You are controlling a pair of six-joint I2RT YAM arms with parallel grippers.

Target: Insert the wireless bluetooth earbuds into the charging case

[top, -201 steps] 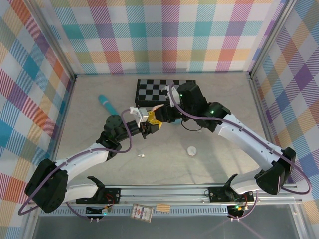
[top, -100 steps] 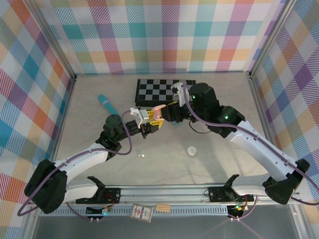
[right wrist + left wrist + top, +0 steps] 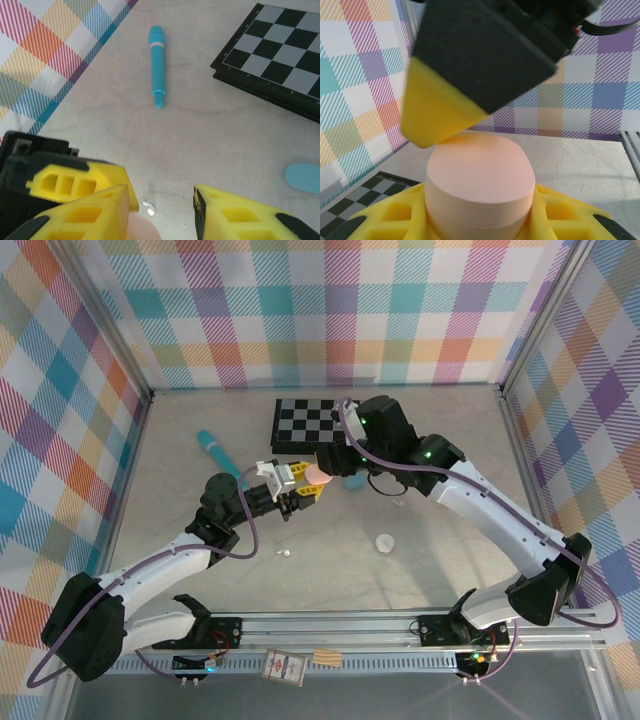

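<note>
Earbuds: one tiny white bud [image 3: 283,553] made out for certain, loose on the tabletop [image 3: 180,502], on the base side of the left claw [image 3: 303,483] and apart from it; seen from the right wrist as a small shiny speck [image 3: 148,206] between that claw's fingers and beyond them.
Round white piece: one [image 3: 385,542], on the tabletop on the base side of the right claw [image 3: 161,214], well apart from both claws; too small to tell bud from case.
Charging cases: two counted. Pink case [image 3: 480,185], lid closed, up off the tabletop between the two claws. Pale blue case [image 3: 353,483] lying flat just beside the right claw, on its outer side.
Left claw: pinching the pink case, seated between both yellow fingers.
Right claw: fingers spread; one yellow fingertip [image 3: 435,120] resting on the top edge of the pink case, the other clear of it.
Claws: two, meeting tip to tip over mid-tabletop.
Teal pen: one [image 3: 213,448], beyond the left claw toward its outer side, well apart.
Chessboard: one [image 3: 320,423], folded shut, just beyond the right claw.
</note>
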